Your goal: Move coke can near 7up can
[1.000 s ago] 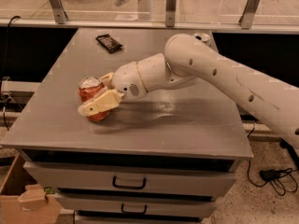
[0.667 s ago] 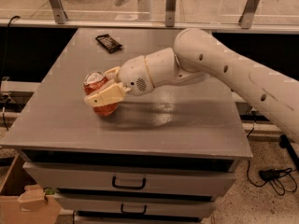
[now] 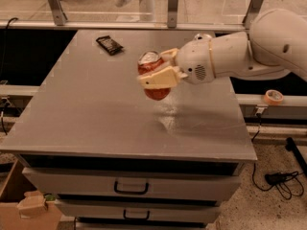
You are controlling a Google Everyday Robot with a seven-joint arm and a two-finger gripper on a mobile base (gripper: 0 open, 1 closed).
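Red coke can (image 3: 156,93): one, writing unreadable.
Gripper (image 3: 157,69): above the table (image 3: 96,119), clamped on the can.
Dark packet (image 3: 109,44): one, far left.

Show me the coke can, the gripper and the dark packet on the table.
coke can (image 3: 157,93): camera view, red lower part under the front finger.
gripper (image 3: 153,70): camera view, midway between fingertips, shut around the lifted can.
dark packet (image 3: 109,44): camera view, its middle.
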